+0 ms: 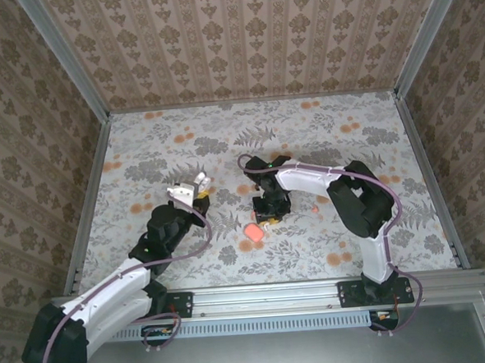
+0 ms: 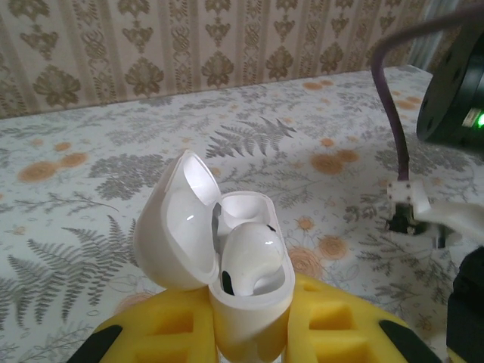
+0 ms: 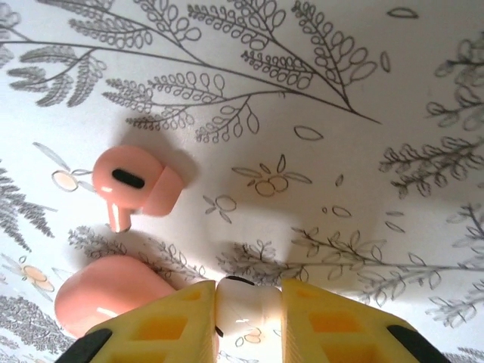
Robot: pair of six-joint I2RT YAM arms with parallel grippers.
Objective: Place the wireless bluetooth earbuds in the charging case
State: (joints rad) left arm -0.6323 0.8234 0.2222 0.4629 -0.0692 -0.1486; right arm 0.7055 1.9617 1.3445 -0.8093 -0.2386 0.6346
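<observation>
Left fingers hold the glossy white charging case, lid open, for loading; right fingers pinch a small white earbud.

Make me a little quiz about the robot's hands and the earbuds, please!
1. What is the right gripper pinching?
2. The white case held by the left gripper has its lid: A) shut, B) open, C) torn off.
3. True or false: a pink earbud lies loose on the table, near a pink case.

Key: 1. A white earbud. 2. B. 3. True.
</observation>
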